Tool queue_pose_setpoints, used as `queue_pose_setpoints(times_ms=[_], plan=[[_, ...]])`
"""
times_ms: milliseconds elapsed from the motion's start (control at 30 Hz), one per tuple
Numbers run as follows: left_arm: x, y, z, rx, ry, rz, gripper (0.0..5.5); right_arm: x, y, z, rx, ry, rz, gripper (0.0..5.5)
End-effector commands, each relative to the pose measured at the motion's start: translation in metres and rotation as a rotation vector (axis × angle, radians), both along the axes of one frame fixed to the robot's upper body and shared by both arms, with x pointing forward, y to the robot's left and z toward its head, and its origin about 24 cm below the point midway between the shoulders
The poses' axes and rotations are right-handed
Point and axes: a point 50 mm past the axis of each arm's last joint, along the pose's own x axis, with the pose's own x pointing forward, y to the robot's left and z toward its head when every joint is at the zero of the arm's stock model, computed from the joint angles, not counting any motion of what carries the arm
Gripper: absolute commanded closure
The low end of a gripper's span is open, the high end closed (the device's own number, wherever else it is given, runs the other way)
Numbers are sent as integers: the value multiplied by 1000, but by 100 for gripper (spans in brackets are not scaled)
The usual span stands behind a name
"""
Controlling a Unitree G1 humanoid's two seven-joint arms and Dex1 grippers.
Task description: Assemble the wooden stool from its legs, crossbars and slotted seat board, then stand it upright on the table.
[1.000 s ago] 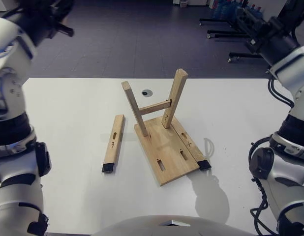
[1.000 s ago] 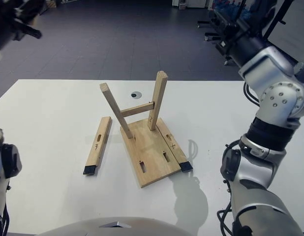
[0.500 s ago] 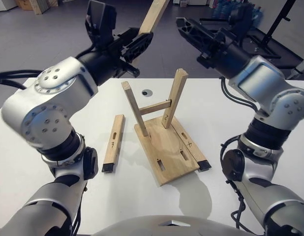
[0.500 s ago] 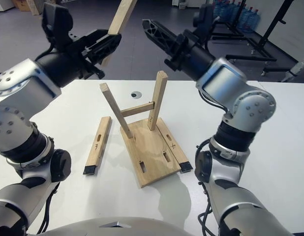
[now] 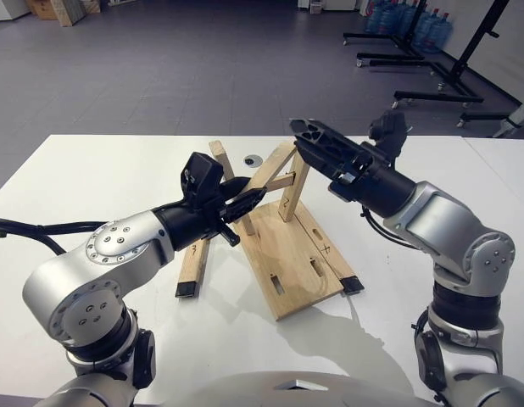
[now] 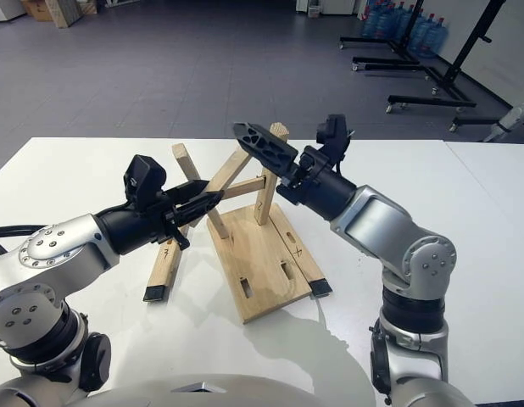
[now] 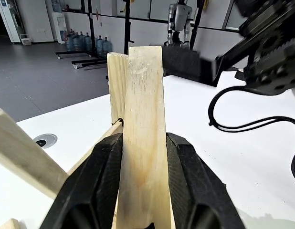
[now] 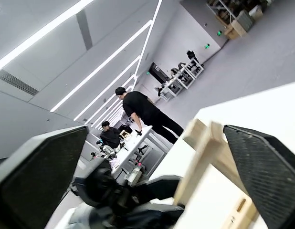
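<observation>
The left gripper (image 5: 245, 200) is clamped on a wooden leg (image 5: 275, 164), holding it tilted above the middle of the table (image 5: 92, 170), its upper end close to the two upright legs (image 5: 292, 197). Those stand joined by a crossbar (image 5: 277, 181) at the far end of the slotted seat board (image 5: 287, 254), which lies flat mid-table with a further leg (image 5: 328, 252) along its right side and a loose leg (image 5: 192, 261) on the table near its left side. The right gripper (image 5: 303, 134) hovers by the tops of the upright legs, fingers spread wide and holding nothing.
</observation>
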Motion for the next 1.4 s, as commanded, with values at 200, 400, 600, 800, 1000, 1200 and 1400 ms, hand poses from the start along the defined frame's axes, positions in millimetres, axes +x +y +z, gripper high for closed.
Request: queue_pose_setpoints(times_ms=[200,400,600,800,1000,1200,1400], plan=[[2,0,2,18,-40,19,422,10,-5,-25,-56,119,-82,11],[3,-2,-1,18,-38,19,422,16,26,-8,90,108,-21,11],[3,-5,-1,21,-45,13,422,18,39,-5,86,93,-15,11],[4,-6,0,21,-53,12,422,18,36,-12,73,110,-47,36],[5,-5,-1,26,-57,17,422,16,35,-17,77,131,-57,140],[5,-5,0,27,-61,14,422,15,36,-20,81,143,-57,260],[5,-7,1,21,-67,10,422,16,39,-20,82,140,-52,365]])
